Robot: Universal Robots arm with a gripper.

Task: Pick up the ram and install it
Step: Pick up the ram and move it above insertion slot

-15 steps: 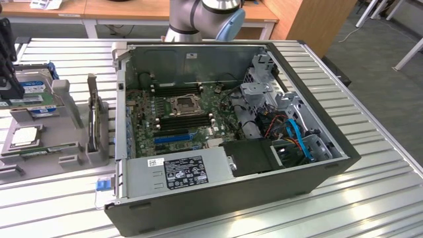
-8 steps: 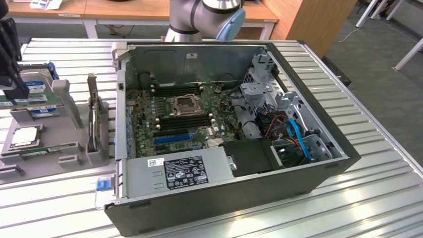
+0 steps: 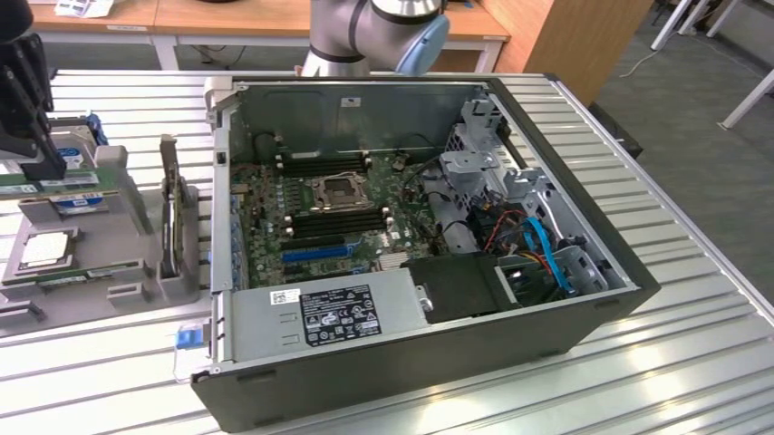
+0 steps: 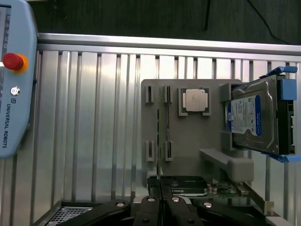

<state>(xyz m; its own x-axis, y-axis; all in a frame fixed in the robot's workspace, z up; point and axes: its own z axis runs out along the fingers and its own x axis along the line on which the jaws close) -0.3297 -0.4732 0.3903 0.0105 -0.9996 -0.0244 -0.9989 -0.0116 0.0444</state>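
Hanging above the grey holder, I have my claw pressed together on the ram, lifted out of it.

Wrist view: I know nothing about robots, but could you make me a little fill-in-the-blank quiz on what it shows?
The ram is held above a ___ holder.
The hard drive in that holder has a mostly ___ label.
The pendant has a ___ button.
Missing words: grey; blue; red.
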